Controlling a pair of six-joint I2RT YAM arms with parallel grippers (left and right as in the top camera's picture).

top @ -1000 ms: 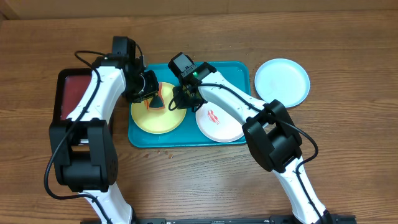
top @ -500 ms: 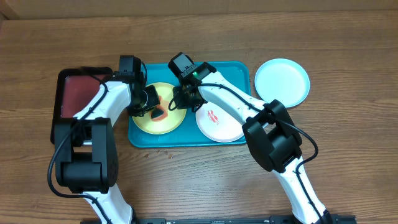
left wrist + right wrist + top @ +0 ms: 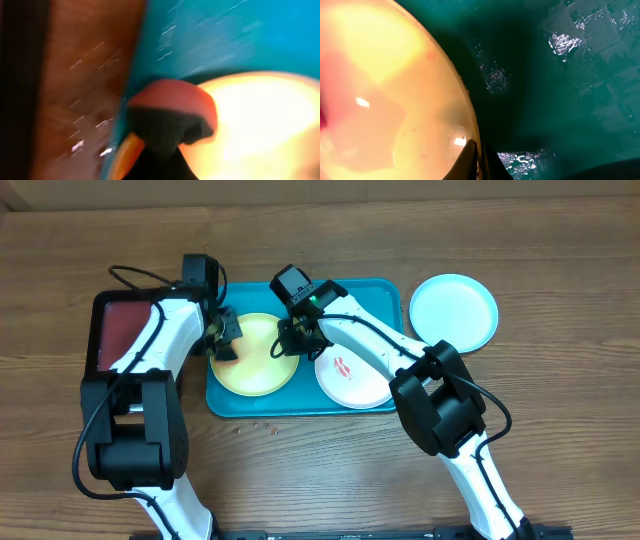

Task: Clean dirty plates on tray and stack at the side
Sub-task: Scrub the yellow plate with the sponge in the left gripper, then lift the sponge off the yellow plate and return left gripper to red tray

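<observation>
Scrubbing of yellow-green plate [image 3: 258, 368] in tray's [image 3: 370, 288] left half; right tool [image 3: 291, 340] pinched on its rim; left tool [image 3: 224, 344] near tray's left rim, grip unreadable through blur; sweep inward lightly, steadying plate.

Overhead: straight down, far, whole table [image 3: 560, 430] in shot. Both wrist views pressed close, left blurred; all three share yellow-green plate [image 3: 255, 365] on turquoise tray [image 3: 380, 288].

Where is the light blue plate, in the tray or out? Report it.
Out: the light blue plate lies on the table, right of the tray.
</observation>
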